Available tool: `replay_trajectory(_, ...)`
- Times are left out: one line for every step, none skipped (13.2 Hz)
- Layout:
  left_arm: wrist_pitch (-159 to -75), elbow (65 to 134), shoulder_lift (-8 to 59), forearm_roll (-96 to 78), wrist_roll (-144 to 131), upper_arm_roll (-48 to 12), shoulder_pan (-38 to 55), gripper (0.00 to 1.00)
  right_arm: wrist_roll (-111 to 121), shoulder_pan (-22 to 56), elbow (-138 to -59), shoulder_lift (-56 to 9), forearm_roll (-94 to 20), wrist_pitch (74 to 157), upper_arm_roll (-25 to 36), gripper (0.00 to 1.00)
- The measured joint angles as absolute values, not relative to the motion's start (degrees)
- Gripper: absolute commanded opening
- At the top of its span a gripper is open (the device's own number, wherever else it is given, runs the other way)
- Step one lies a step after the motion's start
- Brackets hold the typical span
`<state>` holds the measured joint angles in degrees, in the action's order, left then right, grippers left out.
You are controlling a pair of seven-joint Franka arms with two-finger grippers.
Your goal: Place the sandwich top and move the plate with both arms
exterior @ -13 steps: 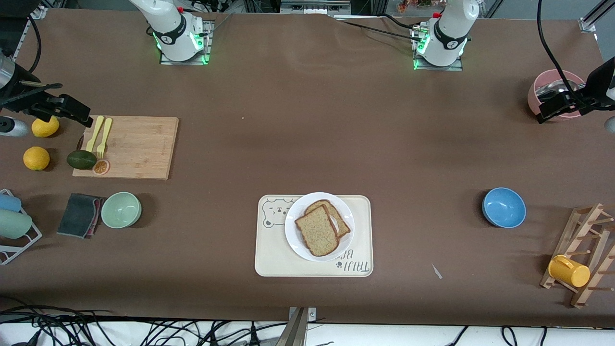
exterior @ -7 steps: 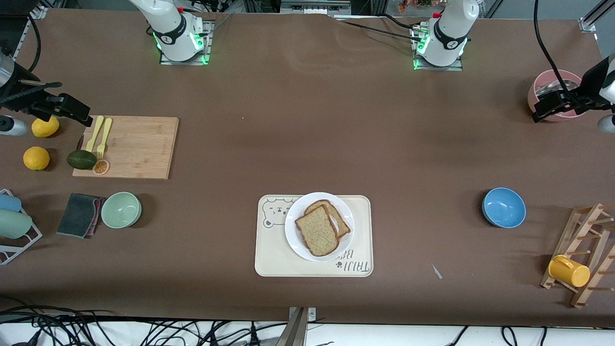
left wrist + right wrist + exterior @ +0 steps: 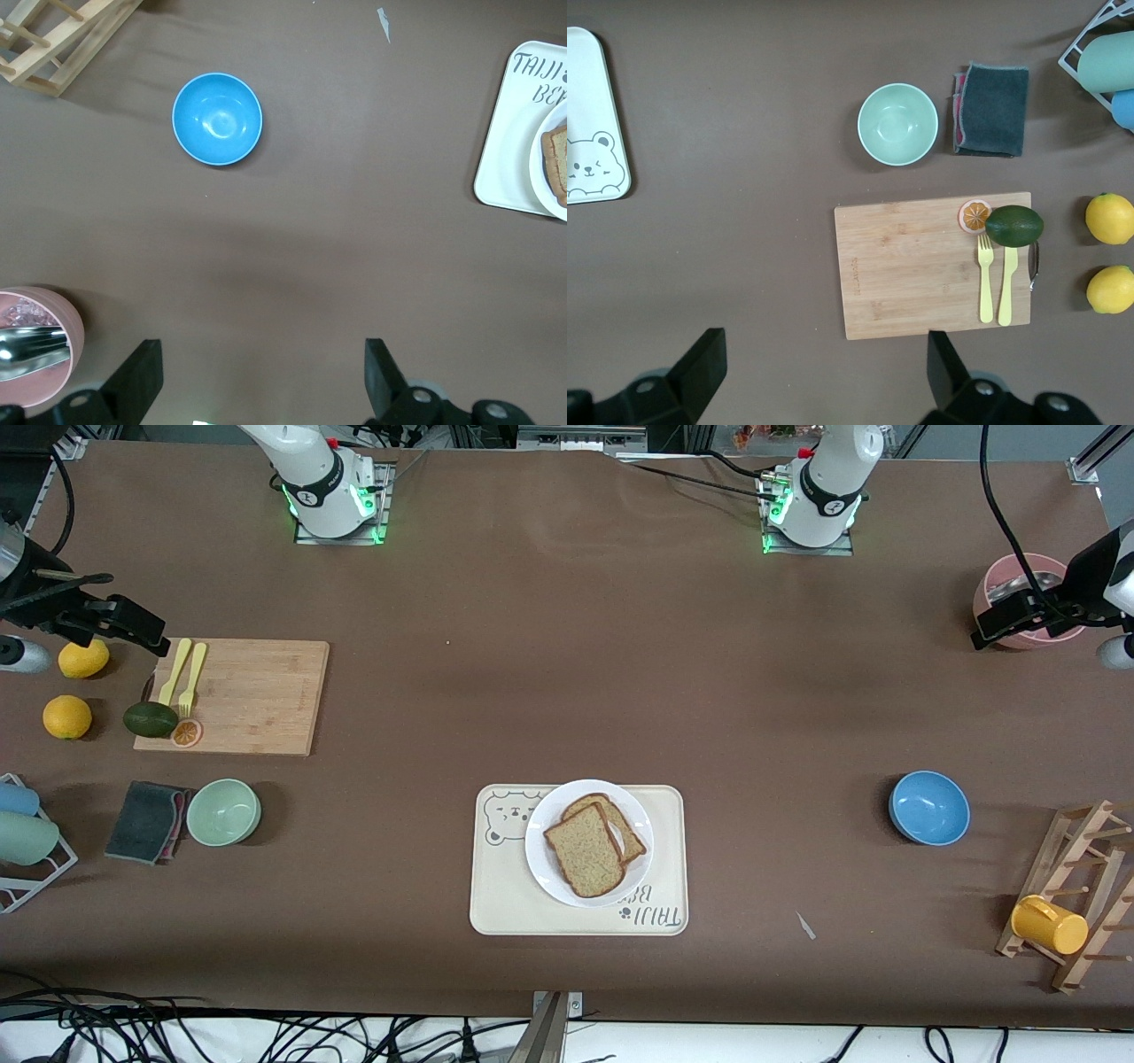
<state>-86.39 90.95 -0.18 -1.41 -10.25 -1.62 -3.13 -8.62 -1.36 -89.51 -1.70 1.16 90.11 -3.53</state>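
Observation:
The sandwich top (image 3: 585,852), a speckled tan slice with brown crust, lies askew on a second slice (image 3: 625,828) on the small white plate (image 3: 539,849). The plate rests on the cream bear tray (image 3: 505,895). Both grippers hang far from it with nothing between their fingers. My left gripper (image 3: 1001,622) is open over the table at the left arm's end, beside the pink bowl (image 3: 1019,567). My right gripper (image 3: 142,631) is open at the right arm's end, by a lemon (image 3: 84,658). In the left wrist view my left gripper (image 3: 260,352) has the plate's edge (image 3: 542,168) in sight. My right gripper (image 3: 824,345) shows in the right wrist view.
A blue bowl (image 3: 928,807), a wooden rack (image 3: 1085,895) and a yellow cup (image 3: 1050,924) stand toward the left arm's end. Toward the right arm's end are a cutting board (image 3: 252,695) with a fork, a knife and an avocado (image 3: 150,718), a green bowl (image 3: 223,811) and a dark cloth (image 3: 146,821).
My left gripper has drifted slightly over the pink bowl's edge toward the table's middle. My right gripper has hardly moved. The bread and plate have not moved.

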Motion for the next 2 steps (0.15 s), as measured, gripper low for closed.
replay_trajectory(-86.39,90.95,-0.18,-1.44,-10.29,-1.63,-3.13,1.0,-8.61,-1.36,-89.51,-1.61,1.16,90.06,-3.51,1.0)
replay_trajectory(-86.39,90.95,-0.18,-1.46,-10.34,-1.68,-3.13,1.0,-8.6,-1.36,-89.51,-1.55,1.16,90.02,-3.51,1.0)
